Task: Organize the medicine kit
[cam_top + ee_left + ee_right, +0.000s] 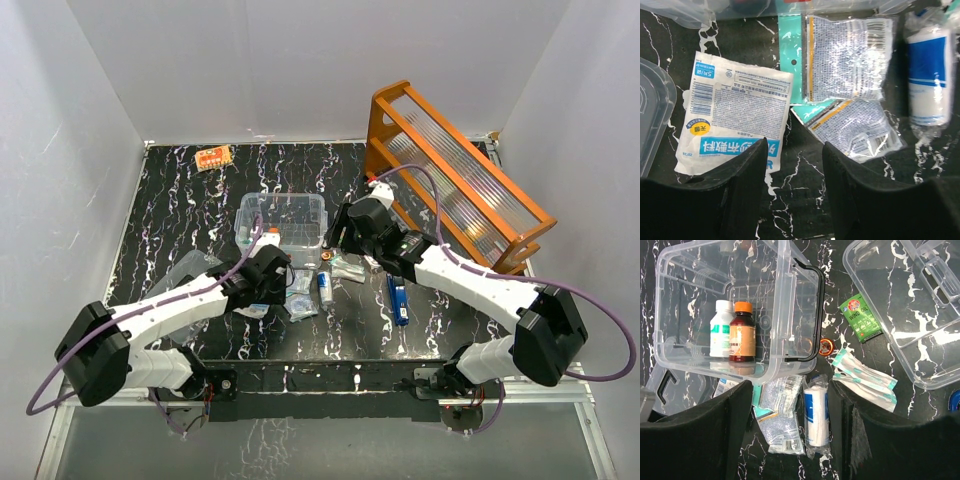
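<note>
The medicine kit (262,207) is a clear box at mid table; in the right wrist view the kit (690,270) holds a white bottle (721,329) and a brown bottle (742,332). Loose supplies lie in front of it: a white and blue packet (735,110), two clear teal-edged packets (847,57), and a wrapped bandage roll (927,75). My left gripper (794,165) is open over bare table, its left finger above the white packet's corner. My right gripper (790,435) is open above the bandage roll (816,412) and packets. A clear lid (652,120) lies to the left.
The orange wooden rack (455,170) stands at the back right. A green sachet (860,317), a small orange tin (826,346), teal-striped strips (865,380) and another clear plastic piece (910,310) lie right of the kit. A blue tube (399,300) and an orange packet (213,157) lie farther off.
</note>
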Action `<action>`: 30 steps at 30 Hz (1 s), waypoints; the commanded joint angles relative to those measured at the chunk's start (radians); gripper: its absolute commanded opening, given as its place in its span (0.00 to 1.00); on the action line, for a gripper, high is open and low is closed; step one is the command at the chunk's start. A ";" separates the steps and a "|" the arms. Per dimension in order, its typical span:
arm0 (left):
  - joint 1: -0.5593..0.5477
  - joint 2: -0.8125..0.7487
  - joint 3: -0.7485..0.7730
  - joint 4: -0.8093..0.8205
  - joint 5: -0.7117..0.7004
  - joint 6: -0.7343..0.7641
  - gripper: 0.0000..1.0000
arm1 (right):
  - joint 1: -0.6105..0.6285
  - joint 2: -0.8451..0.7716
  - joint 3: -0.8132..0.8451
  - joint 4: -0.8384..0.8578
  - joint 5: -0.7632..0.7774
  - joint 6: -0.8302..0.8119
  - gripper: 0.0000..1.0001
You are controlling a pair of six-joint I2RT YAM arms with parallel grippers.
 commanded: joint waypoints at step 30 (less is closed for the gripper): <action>-0.017 0.168 -0.082 0.086 -0.115 0.036 0.11 | -0.012 -0.093 -0.053 0.101 0.056 0.045 0.53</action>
